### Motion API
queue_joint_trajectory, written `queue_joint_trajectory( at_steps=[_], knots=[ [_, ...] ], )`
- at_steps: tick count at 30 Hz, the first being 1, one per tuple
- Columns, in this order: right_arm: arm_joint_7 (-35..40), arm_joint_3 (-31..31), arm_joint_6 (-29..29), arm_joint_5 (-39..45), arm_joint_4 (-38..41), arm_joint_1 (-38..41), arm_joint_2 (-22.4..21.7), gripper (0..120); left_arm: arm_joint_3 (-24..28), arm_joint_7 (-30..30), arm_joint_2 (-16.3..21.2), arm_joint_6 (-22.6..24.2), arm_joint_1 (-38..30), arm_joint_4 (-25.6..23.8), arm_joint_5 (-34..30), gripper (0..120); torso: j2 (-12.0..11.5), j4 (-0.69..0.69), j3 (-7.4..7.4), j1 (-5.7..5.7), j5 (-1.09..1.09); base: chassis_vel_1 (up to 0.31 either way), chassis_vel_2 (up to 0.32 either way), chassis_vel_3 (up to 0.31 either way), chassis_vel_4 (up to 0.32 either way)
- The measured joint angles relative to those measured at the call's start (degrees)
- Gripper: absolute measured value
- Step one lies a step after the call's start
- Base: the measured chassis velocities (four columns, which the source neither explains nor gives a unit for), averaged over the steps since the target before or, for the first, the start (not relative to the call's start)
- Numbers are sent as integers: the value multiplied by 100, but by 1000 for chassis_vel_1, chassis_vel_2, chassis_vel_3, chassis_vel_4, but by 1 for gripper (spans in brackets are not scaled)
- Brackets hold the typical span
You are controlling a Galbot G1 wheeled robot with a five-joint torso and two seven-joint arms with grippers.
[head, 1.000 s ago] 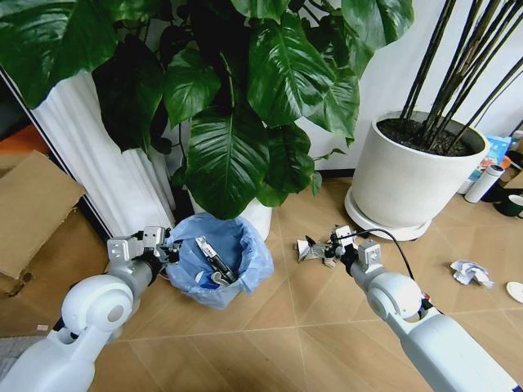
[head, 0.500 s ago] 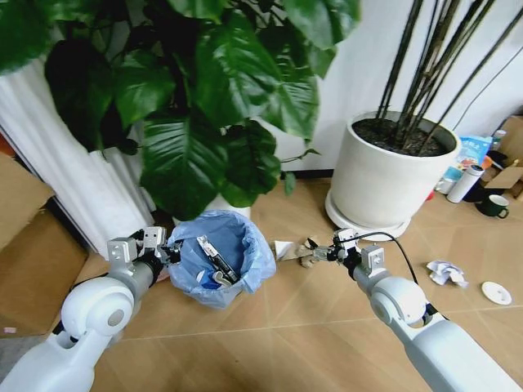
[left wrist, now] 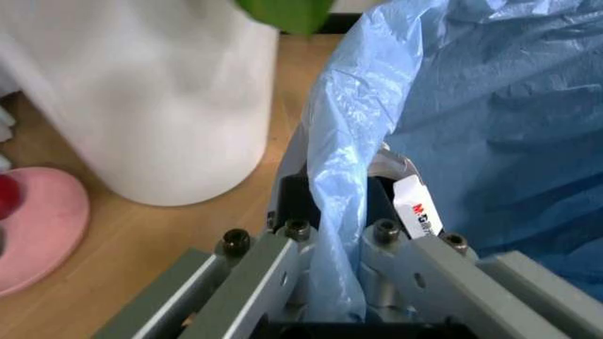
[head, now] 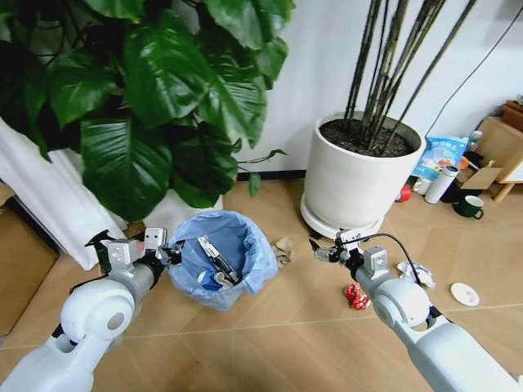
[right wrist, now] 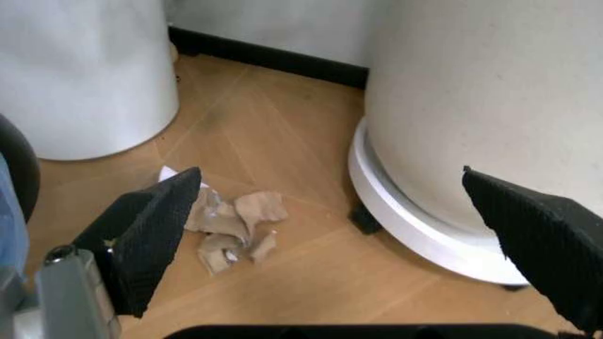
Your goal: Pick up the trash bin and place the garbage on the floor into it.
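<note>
Clamped on the trash bin (head: 221,257) rim, the left gripper (head: 167,251) still holds it. Right gripper (head: 327,250), jaws spread and empty, now hangs over brown crumpled paper (right wrist: 229,226) as the view has swung right, revealing a red can (head: 355,296) beside its arm.

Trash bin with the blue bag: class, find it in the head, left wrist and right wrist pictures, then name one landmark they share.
Head view: trash bin on the floor, left of centre, at the left pincer.
Left wrist view: its blue bag is close up, the rim clamped in that pincer.
Right wrist view: a dark curved sliver at the edge, likely its wall.
Shared landmark: the white plant pot beside it.
</note>
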Motion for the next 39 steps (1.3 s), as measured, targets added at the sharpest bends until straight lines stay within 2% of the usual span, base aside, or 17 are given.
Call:
queue_joint_trajectory(
  at_steps=[6, 18, 33, 36, 39],
  knots=[
    [-11, 37, 118, -42, 1, -55, -1, 100, 2, -7, -19, 0, 38, -33, 18, 0, 0, 1, 0, 0, -6, -30, -38, 18, 28],
    [-56, 96, 89, -83, 21, -101, -11, 100, 7, -26, -11, -6, 51, -69, 26, 0, 0, 2, 0, 0, -2, 5, 27, -4, -20],
    [-119, 130, 103, -144, 70, -254, -4, 100, 3, -48, -7, -10, 77, -88, 21, 0, -2, 2, 1, 1, -4, -135, 144, 139, -136],
    [-267, 114, 139, -134, 12, -256, -36, 100, -2, -48, -21, -10, 99, -96, 23, 0, -2, 1, 1, 2, -4, -89, 96, 65, -88],
    [-700, -55, 408, -131, -483, -43, -86, 100, -13, -52, -61, -9, 146, -141, 31, 0, -1, 2, 0, 1, -2, 0, 0, 0, 0]
  ],
)
